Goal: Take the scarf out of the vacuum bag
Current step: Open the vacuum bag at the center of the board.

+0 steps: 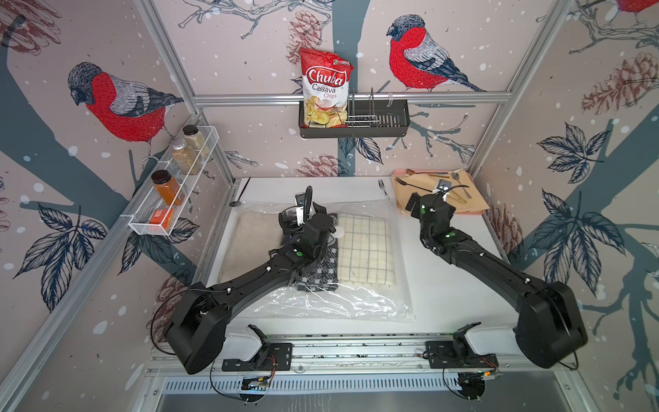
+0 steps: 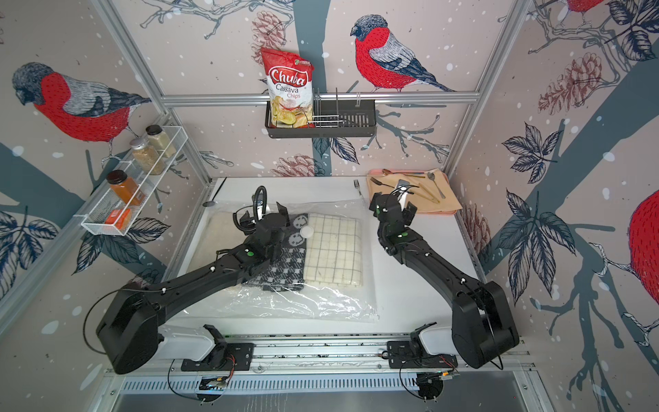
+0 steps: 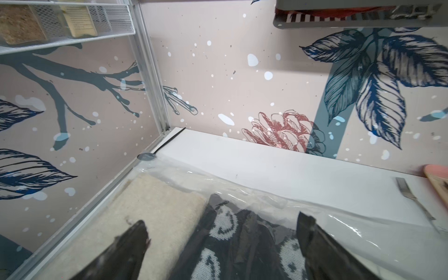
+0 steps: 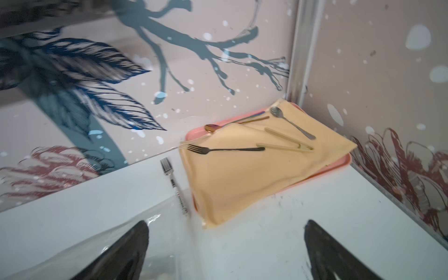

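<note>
Left gripper (image 3: 224,222) wide open, empty, over scarf (image 1: 318,271).
Inside bag (image 1: 342,303), long axis near-far; my right gripper (image 4: 226,225), open too, is farther.

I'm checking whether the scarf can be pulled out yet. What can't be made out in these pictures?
- Scarf: its middle is hidden under the left arm in both top views, and the left wrist view cuts it off at the picture edge.
- Bag: open or sealed cannot be told, because of crinkles and glare at its near edge in the top views.
- Fork beside the tray: blurred in the right wrist view.
</note>
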